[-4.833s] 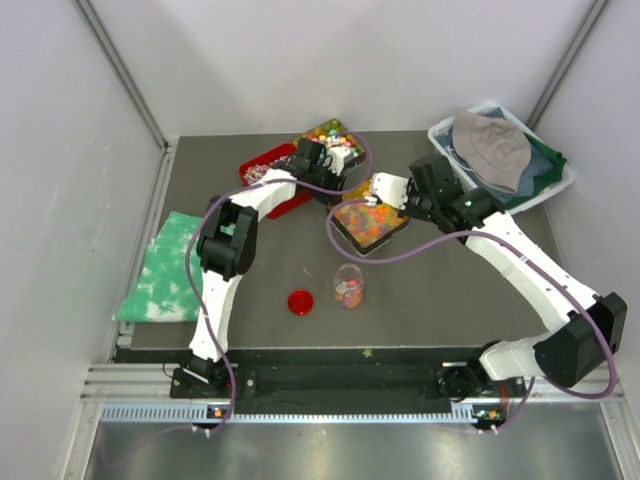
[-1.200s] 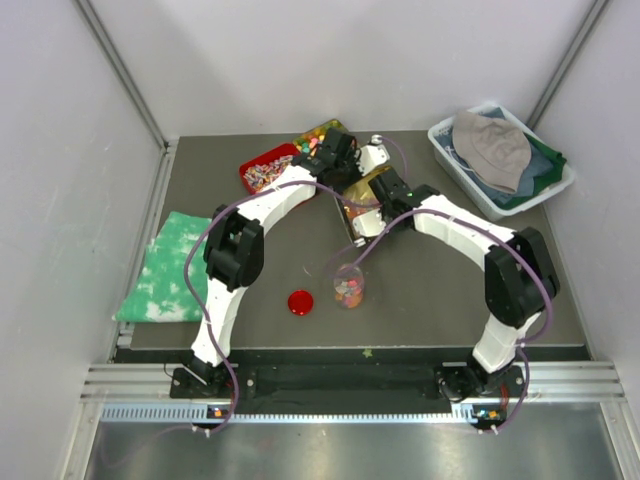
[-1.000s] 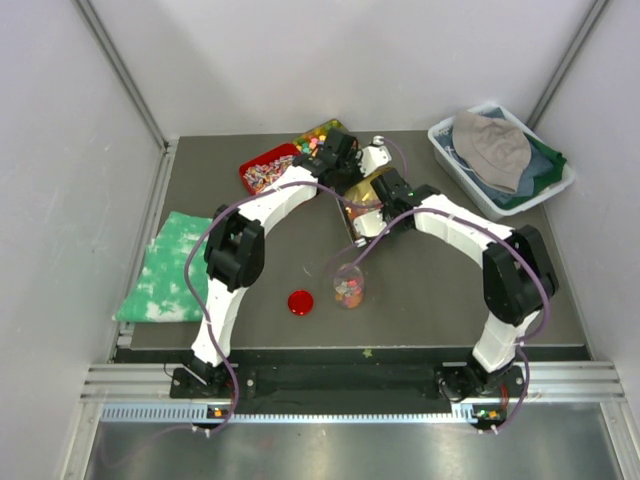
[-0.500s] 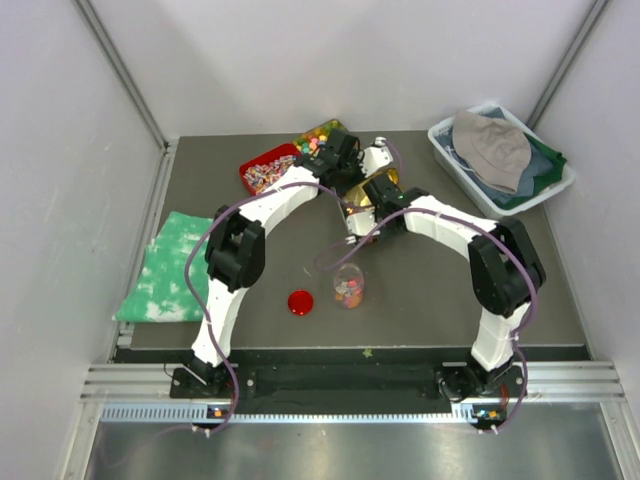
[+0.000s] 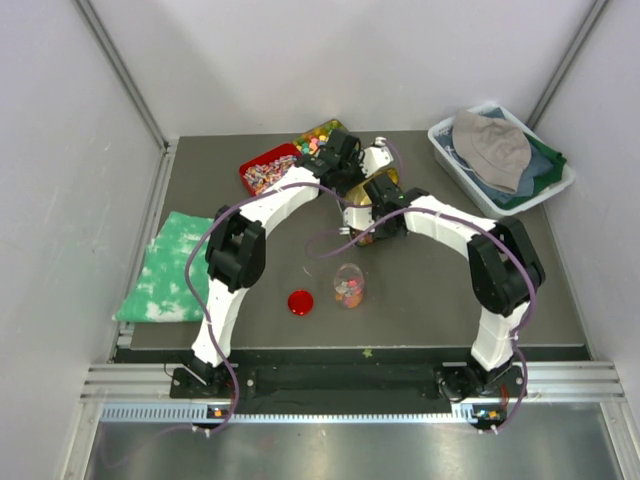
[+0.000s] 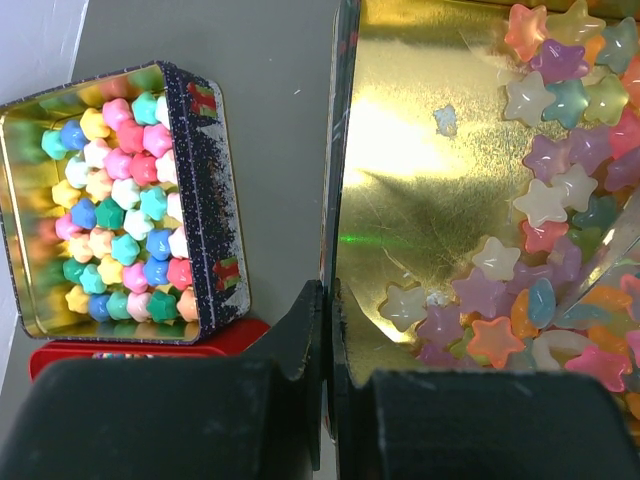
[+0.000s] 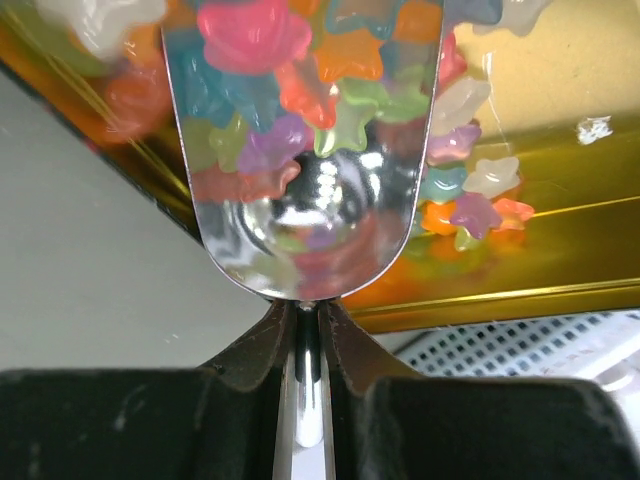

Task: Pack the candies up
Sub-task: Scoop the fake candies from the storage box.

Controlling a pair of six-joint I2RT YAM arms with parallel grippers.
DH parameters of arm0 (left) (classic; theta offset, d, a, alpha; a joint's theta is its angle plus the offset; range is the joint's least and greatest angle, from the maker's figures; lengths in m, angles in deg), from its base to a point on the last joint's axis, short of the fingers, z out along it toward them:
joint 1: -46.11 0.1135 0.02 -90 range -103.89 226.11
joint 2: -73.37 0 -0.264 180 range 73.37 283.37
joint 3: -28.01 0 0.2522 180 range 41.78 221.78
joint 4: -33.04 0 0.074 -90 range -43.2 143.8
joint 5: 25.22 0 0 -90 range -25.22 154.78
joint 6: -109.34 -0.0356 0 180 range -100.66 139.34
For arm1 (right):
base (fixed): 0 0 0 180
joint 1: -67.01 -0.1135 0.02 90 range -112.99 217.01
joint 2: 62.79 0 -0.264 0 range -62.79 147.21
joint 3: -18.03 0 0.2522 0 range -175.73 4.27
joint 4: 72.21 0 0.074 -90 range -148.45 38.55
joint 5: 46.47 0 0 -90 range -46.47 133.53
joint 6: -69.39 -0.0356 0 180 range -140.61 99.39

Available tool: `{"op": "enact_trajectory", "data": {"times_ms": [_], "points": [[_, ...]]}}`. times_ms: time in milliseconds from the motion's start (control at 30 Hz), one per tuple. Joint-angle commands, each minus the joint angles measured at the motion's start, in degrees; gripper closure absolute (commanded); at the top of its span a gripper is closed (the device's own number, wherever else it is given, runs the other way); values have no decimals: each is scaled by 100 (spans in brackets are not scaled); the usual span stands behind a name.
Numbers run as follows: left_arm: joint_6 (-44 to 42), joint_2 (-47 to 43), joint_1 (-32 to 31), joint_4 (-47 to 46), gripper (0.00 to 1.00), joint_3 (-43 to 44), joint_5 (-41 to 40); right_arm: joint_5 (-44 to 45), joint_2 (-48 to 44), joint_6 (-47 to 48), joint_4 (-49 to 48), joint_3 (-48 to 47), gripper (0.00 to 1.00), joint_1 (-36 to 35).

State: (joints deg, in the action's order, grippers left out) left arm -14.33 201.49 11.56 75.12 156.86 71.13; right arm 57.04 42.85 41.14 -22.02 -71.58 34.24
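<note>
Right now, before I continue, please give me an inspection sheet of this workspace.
Surface: dark grey table.
Job's things: star candies in gold tin and in metal scoop; clear cup partly filled; red lid beside it.
Clutter: tin of pastel stars; red tray of wrapped sweets; green towel; bin of clothes.
Grippers: left gripper shut on gold tin's wall; right gripper shut on scoop handle.
Cables: purple cables along both arms.
Surroundings: pale walls.
</note>
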Motion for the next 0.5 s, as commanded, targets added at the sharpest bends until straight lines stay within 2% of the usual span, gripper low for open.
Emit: {"op": "enact_trajectory", "data": {"times_ms": [0, 200, 467], "points": [[493, -331, -70, -529, 100, 295, 261, -613, -246, -594, -197, 263, 100, 139], [581, -270, -61, -555, 100, 295, 288, -903, -632, -875, -399, 501, 100, 342], [678, -164, -52, -573, 84, 313, 332, -904, -861, -1113, -514, 616, 100, 412]]}}
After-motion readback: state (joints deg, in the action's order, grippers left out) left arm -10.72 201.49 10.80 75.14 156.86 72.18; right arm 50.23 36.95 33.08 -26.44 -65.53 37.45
